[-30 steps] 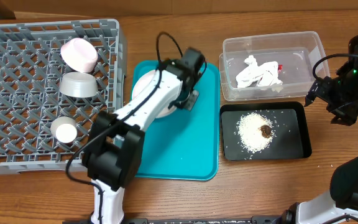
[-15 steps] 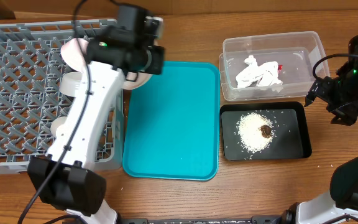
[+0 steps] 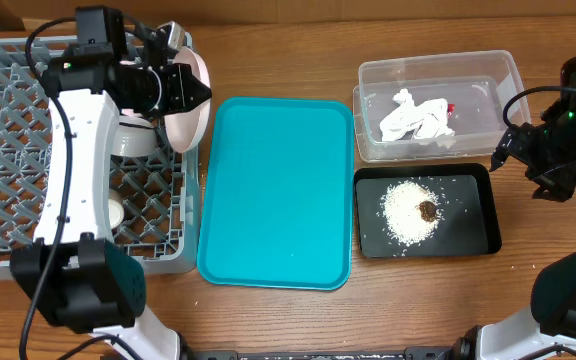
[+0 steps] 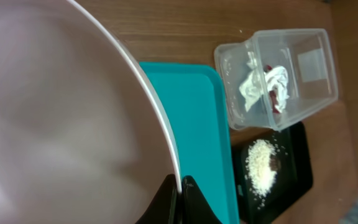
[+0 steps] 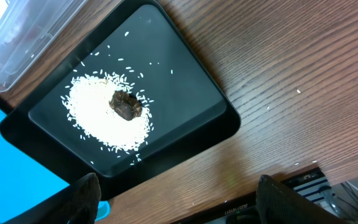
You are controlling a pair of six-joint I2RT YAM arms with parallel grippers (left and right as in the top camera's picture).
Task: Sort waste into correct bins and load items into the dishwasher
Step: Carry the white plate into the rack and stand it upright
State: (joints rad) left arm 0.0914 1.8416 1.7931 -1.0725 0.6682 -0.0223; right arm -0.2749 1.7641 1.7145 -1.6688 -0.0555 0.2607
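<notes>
The left gripper (image 4: 180,194) has its fingers pressed together on the rim of the round white plate (image 4: 55,112), pinching its edge. In the overhead view the plate stands on edge, tilted, at the right-hand wall of the large square grey plastic dish rack (image 3: 8,120), between the rack's lattice and the flat teal tray (image 3: 278,200). Whether the plate touches the rack cannot be told. A grey bowl (image 3: 133,138) sits in the rack just beside the plate, and a small white cup (image 3: 111,210) lies nearer the front, partly behind the arm. The clear plastic rectangular tub (image 3: 508,70) holds the crumpled white paper napkin (image 3: 413,115) with the dark red wrapper (image 3: 450,108) against it. The shallow black rectangular tray (image 3: 473,225) lies just in front of the tub and carries a heap of loose white rice grains (image 5: 101,121) with a small brown food bit (image 5: 126,106) on top. The right gripper (image 5: 182,208) hovers beside the black tray over bare wood, its fingers (image 5: 86,196) spread wide with nothing between them.
</notes>
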